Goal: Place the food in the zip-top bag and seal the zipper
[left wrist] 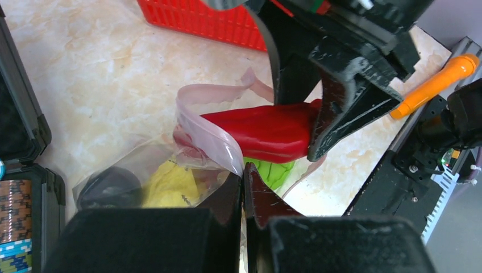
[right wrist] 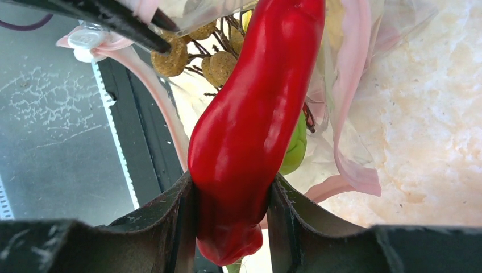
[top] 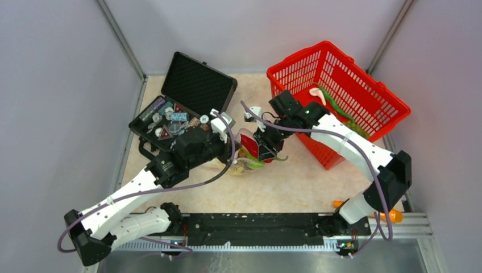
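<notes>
From above, a pale marbled table (top: pixel 295 187) sits between plain grey walls (top: pixel 51 85). An open black case (top: pixel 196 91) lies at ten o'clock, a red basket (top: pixel 364 85) at two o'clock, and an orange tool (top: pixel 392 215) at five o'clock, partly hidden behind the right arm (top: pixel 352 145). That arm and the left arm (top: pixel 131 193) meet at the centre over the bag (top: pixel 241 166), covering most of it, so its contents are hard to read there. The left wrist view shows more. The left gripper (left wrist: pixel 243 179), jaws pressed together, pinches the bag's edge, and the pink zipper (left wrist: pixel 199 122) curls away toward eleven o'clock. A yellow bunch (left wrist: pixel 170 185) and a dark lump (left wrist: pixel 108 187), too blurred to name, lie inside. The right wrist view shows the right gripper (right wrist: pixel 230 210) partly closed, clamping a red pepper (right wrist: pixel 256 114) that points toward twelve o'clock into the bag's mouth. Brown bits (right wrist: pixel 219 65) and a green fruit (right wrist: pixel 293 153) lie beyond it.
</notes>
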